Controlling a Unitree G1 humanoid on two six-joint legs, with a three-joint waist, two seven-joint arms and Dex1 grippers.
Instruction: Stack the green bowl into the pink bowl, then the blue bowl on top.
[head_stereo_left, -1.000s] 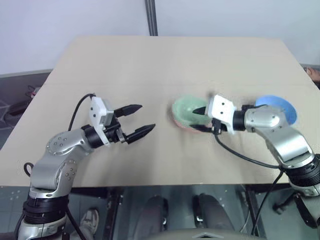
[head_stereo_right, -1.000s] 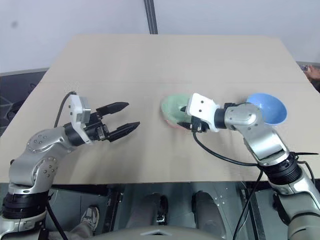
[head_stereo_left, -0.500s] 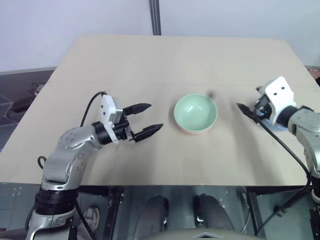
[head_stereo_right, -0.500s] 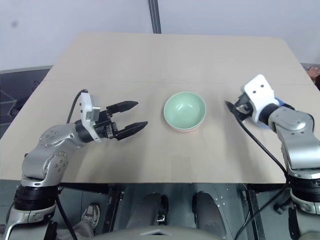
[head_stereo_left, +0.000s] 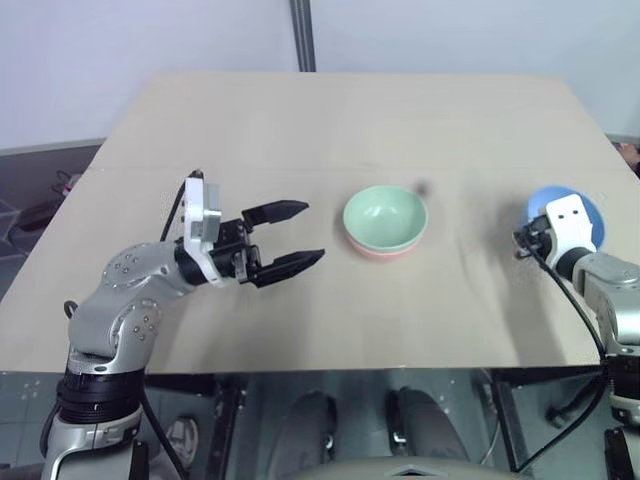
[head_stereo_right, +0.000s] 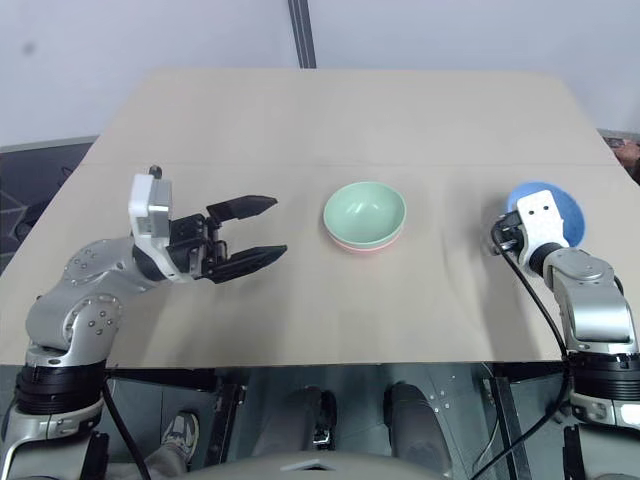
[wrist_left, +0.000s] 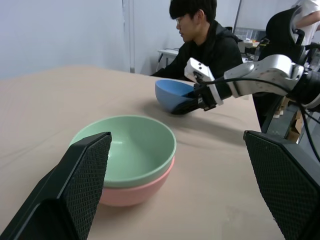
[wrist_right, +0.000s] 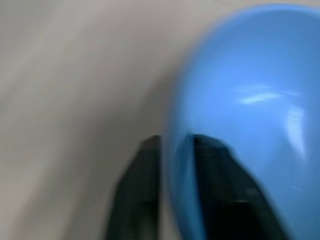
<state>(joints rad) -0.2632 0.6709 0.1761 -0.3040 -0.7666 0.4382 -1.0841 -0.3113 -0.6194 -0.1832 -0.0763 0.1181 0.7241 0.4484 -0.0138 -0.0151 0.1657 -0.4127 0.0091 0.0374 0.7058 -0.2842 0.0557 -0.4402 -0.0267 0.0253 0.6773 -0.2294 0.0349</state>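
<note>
The green bowl (head_stereo_left: 385, 215) sits nested in the pink bowl (head_stereo_left: 378, 252) at the table's middle; the left wrist view shows the green bowl (wrist_left: 125, 147) resting inside the pink bowl (wrist_left: 135, 192). The blue bowl (head_stereo_left: 545, 197) stands at the right side of the table. My right gripper (wrist_right: 175, 140) is shut on the blue bowl's (wrist_right: 250, 115) near rim, one finger outside the wall and one inside. My left gripper (head_stereo_left: 313, 231) hovers open and empty left of the stacked bowls, pointing at them.
The tan table (head_stereo_left: 330, 120) has bare room at the back and on the left. A person in black (wrist_left: 205, 35) sits beyond the table's right side. The table's front edge (head_stereo_left: 330, 372) runs close below both arms.
My right gripper swung right from the green bowl to the blue bowl and closed on its rim. The left gripper rose slightly and stayed open.
</note>
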